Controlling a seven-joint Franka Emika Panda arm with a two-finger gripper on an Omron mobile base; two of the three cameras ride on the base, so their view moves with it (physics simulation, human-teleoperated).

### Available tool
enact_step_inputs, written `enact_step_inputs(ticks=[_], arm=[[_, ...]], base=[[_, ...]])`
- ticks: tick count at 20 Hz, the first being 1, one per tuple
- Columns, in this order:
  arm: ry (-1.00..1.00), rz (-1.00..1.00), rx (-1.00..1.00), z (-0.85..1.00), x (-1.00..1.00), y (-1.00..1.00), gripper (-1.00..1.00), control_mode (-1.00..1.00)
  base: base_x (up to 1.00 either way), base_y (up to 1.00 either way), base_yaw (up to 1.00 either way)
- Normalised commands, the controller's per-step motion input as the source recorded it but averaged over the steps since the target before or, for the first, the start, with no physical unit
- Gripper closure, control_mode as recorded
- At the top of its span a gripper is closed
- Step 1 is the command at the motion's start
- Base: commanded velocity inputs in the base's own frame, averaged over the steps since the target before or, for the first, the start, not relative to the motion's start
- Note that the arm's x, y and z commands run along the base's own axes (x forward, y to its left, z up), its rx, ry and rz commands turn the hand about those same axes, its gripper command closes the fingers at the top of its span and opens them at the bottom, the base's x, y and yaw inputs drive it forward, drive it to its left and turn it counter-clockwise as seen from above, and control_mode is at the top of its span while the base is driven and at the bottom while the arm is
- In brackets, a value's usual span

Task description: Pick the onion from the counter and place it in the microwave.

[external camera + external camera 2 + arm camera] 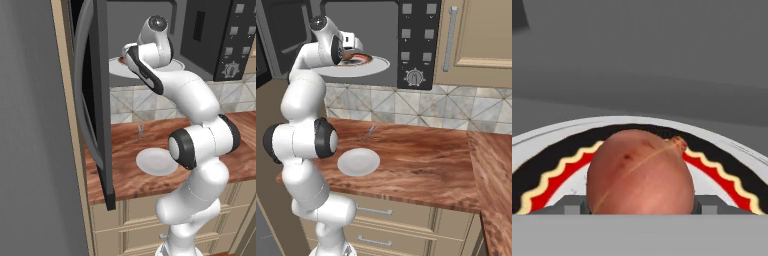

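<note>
Currently the gripper (640, 210) clamps the onion (640, 172) at lower centre, over the microwave (416, 40) plate (557, 135).

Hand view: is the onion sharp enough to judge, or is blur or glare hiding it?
Hand view: the onion is sharp, skin streaks readable, no glare, above the patterned plate. Base views: evenly lit, soft shadows; the gripper is visible, with the onion readable in the right one.

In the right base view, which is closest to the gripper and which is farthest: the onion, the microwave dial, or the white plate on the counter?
1. Onion: at the gripper, over the microwave plate.
2. Dial: to its right on the microwave panel.
3. White plate: far below on the counter.
</note>
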Motion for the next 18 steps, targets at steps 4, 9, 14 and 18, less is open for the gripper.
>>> enact_step_inputs(ticks=[4, 9, 14, 18], arm=[[0.0, -0.02, 0.0, 0.0, 0.0, -0.13, -1.0, -1.0], [0.0, -0.03, 0.0, -0.05, -0.11, -0.02, -1.0, -1.0], [0.0, -0.02, 0.0, -0.01, -0.16, 0.0, -1.0, -1.0], [0.0, 0.0, 0.0, 0.0, -0.58, 0.0, -1.0, -1.0]], base=[[0.0, 0.0, 0.0], [0.0, 0.0, 0.0], [0.0, 0.0, 0.0], [0.0, 0.0, 0.0]])
